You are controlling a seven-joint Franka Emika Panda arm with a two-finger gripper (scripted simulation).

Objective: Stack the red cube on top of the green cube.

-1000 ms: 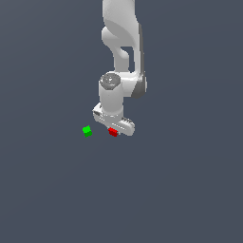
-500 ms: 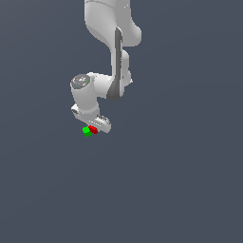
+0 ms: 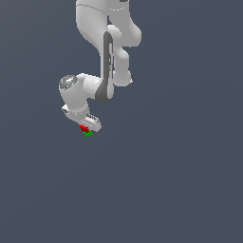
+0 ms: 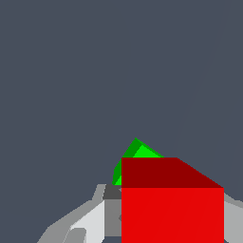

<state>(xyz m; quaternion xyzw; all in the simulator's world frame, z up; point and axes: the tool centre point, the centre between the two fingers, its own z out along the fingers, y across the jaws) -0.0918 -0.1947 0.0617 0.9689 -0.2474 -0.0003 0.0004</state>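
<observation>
The red cube (image 3: 84, 128) sits between the fingers of my white gripper (image 3: 86, 129), directly above the green cube (image 3: 88, 134), which rests on the grey floor. In the wrist view the red cube (image 4: 172, 201) fills the foreground between the fingers (image 4: 90, 218). Only a corner of the green cube (image 4: 135, 154) shows behind it. The gripper is shut on the red cube. I cannot tell whether the red cube touches the green one.
The white arm (image 3: 102, 57) rises above the gripper toward the top of the exterior view. The flat grey floor (image 3: 166, 180) spreads all around the cubes.
The gripper has carried the red cube toward the exterior view's left, from beside the green cube to over it. The green cube has stayed put.
</observation>
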